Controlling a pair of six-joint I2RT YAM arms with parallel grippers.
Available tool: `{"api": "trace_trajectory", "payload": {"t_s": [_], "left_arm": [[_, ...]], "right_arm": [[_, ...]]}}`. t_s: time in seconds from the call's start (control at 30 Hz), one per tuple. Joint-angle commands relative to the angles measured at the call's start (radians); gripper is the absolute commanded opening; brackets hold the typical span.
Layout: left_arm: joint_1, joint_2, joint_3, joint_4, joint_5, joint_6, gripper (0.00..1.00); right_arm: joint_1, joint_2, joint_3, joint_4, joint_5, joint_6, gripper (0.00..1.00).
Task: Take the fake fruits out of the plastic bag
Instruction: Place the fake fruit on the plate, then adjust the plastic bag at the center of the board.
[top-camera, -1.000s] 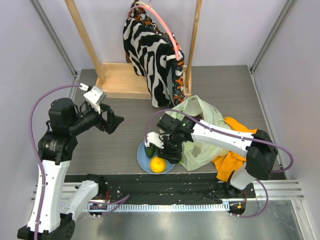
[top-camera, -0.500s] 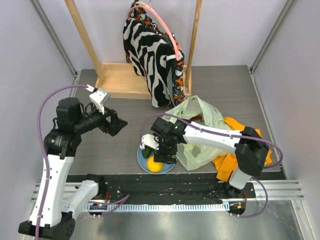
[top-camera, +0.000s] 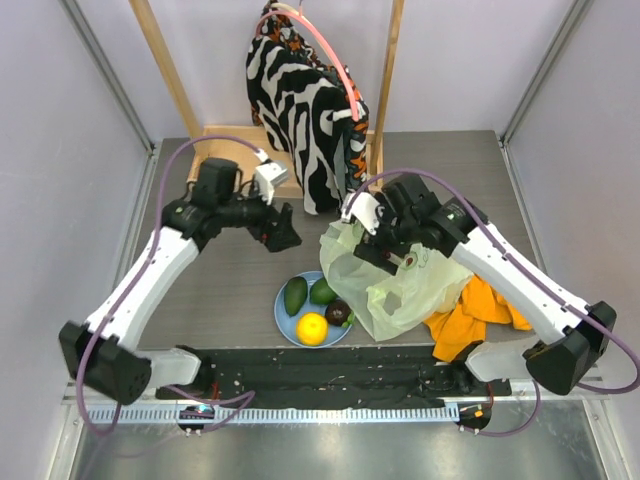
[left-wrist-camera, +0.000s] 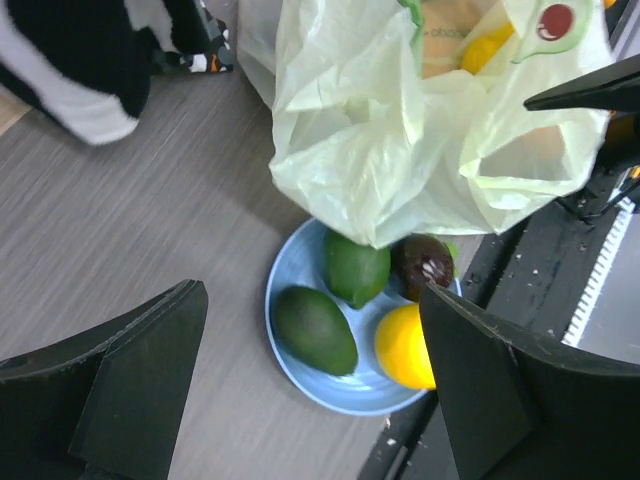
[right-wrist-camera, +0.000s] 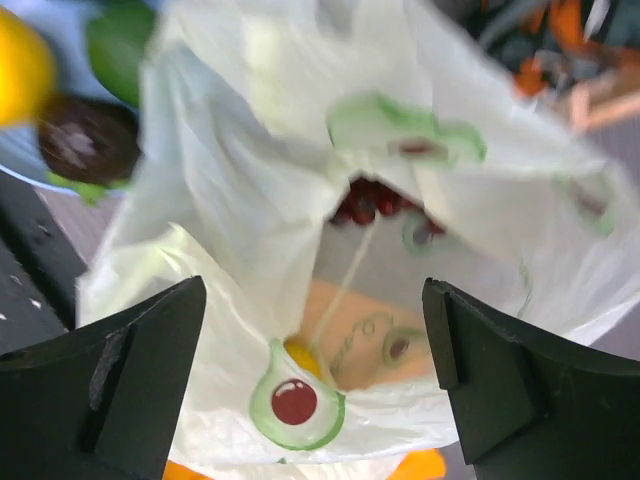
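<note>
The left gripper (left-wrist-camera: 312, 292) hangs over the grey wood-grain table (top-camera: 220, 290), left of the fruit, with its black fingers spread wide and nothing between them.

Below it sits a round light blue plate (top-camera: 285, 318) that holds four fruits with smooth, faintly glossy plastic skins. They are a long avocado (top-camera: 295, 296) in dark green, a rounder avocado (top-camera: 322, 292) just beside it, an orange ball (top-camera: 312, 328) at the near rim, and a dark purple-brown fruit (top-camera: 339, 312) with a pale spot at its tip.

To the right lies the plastic bag (top-camera: 400, 290), a thin, crinkly, see-through pale yellow-green film printed with green-outlined avocado halves that have red stones. It slumps in loose folds, and its left edge drapes over the plate's far rim, touching the rounder avocado. Its mouth gapes upward. A yellow lemon (right-wrist-camera: 300, 355) shows inside, along with some dark red rounded pieces (right-wrist-camera: 370, 200) deeper in — too blurred to name.

The right gripper (right-wrist-camera: 315, 290) hovers above that mouth, fingers wide apart and empty, clear of the film.

An orange cloth (top-camera: 470, 320), soft and rumpled, pokes out from under the bag's right side. Behind all this, a zebra-patterned garment (top-camera: 300, 110) hangs from a wooden frame.
</note>
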Motion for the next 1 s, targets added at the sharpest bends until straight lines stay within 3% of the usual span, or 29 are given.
{"api": "trace_trajectory", "payload": {"t_s": [0.0,0.13,0.23,0.5,0.77,0.97], "left_arm": [[-0.077,0.123,0.095,0.063,-0.008,0.072,0.92],[-0.177,0.249,0.117,0.157,0.010,0.077,0.93],[-0.218,0.359,0.213,0.175,0.107,-0.003,0.93],[-0.319,0.583,0.341,0.210,0.205,-0.057,0.94],[-0.330,0.579,0.382,0.178,0.254,-0.091,0.90],[-0.330,0.485,0.284,0.149,0.216,0.004,0.90]], "right_arm": [[-0.084,-0.024,-0.159,0.024,0.082,-0.029,0.98],[-0.202,-0.084,-0.232,0.021,0.046,-0.031,0.98],[-0.277,-0.118,-0.236,0.001,-0.016,0.026,0.98],[-0.373,-0.165,-0.308,0.015,-0.010,0.023,0.98],[-0.406,-0.178,-0.380,0.038,0.008,0.021,0.99],[-0.414,-0.158,-0.368,0.053,0.005,0.032,0.99]]}}
